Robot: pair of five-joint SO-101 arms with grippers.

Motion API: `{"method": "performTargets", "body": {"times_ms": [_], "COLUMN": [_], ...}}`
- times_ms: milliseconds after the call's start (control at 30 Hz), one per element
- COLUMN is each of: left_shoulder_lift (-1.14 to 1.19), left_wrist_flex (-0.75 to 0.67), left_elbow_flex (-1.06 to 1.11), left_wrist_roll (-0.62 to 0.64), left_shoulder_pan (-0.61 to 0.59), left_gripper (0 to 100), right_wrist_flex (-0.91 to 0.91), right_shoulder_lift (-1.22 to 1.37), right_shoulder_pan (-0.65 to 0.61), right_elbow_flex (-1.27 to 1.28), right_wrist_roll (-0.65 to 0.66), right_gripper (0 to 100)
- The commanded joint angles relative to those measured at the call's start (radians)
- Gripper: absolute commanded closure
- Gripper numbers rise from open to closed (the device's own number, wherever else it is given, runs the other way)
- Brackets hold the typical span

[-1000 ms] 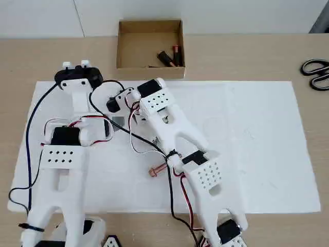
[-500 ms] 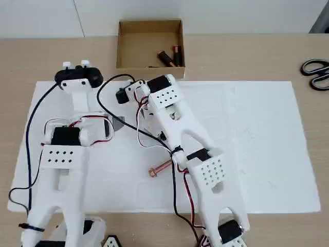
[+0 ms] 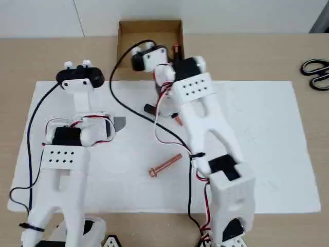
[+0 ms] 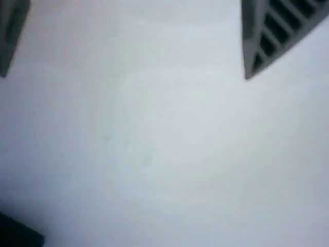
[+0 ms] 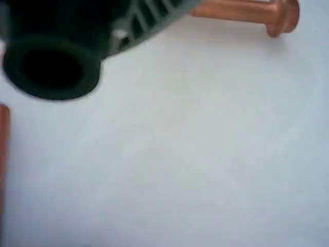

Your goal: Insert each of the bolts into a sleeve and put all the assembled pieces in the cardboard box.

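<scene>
So, biggest first: the wooden table point(image 3: 257, 56) had a white sheet point(image 3: 267, 144) spread over it. The open cardboard box point(image 3: 134, 32) sat on bare wood just past the sheet's far edge. A copper piece point(image 3: 176, 50) sat against the box's right-hand wall, mostly hidden by the right arm, so I couldn't tell much about it. The left gripper point(image 4: 126, 72) hung over the left part of the sheet with its jaws spread wide and nothing but plain sheet between them. The right gripper point(image 5: 118, 38) was over the far part of the sheet, near the box. One grey ribbed jaw was pressed against the side of the sleeve point(image 5: 51, 67), so it looked clamped on that, though the other jaw was out of sight. Two bolts were out on the sheet, both smooth, copper-coloured rods. The loose bolt point(image 3: 165, 165) had a wider round head and lay flat between the two arms, well apart from the left jaws. In the right wrist view its shaft ran out of sight behind the ribbed jaw, and nothing was holding it. The second bolt point(image 3: 178, 120) poked out from under the right arm, near the sleeve. The sleeve itself was a short, matte black tube with a thick rim, its open end facing the right wrist camera.
</scene>
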Motion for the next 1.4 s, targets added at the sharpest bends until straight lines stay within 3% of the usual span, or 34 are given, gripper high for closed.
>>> {"method": "performTargets", "body": {"times_ms": [0,233,433,667,833,933,1033,1233,1367], "left_shoulder_lift": [-0.025,-0.025,-0.025,-0.025,-0.023,-0.023,-0.025,-0.026,-0.025], "left_wrist_flex": [-0.017,-0.017,-0.025,-0.057,-0.035,-0.04,-0.04,-0.038,-0.052], "left_elbow_flex": [-0.01,-0.008,0.005,0.084,0.067,0.076,0.127,0.188,0.189], "left_wrist_roll": [0.003,0.003,0.003,0.017,0.201,0.238,0.18,-0.117,-0.207], "left_shoulder_pan": [0.032,0.123,0.328,0.459,0.486,0.511,0.546,0.546,0.546], "left_gripper": [72,72,72,72,73,72,72,72,72], "right_wrist_flex": [0.019,0.019,0.002,-0.077,-0.136,-0.157,-0.163,-0.163,-0.162], "right_shoulder_lift": [-0.196,-0.581,-0.822,-0.946,-0.969,-0.969,-0.969,-0.969,-0.969], "right_shoulder_pan": [0.073,0.268,0.397,0.424,0.427,0.427,0.426,0.427,0.427], "right_elbow_flex": [0.08,0.344,0.634,0.832,0.931,0.968,0.976,0.976,0.976], "right_wrist_roll": [-0.014,-0.014,-0.009,-0.008,-0.012,-0.015,-0.017,-0.011,-0.011], "right_gripper": [99.5,99.5,99.5,99.5,99.5,99.5,99.5,99.5,99.5]}}
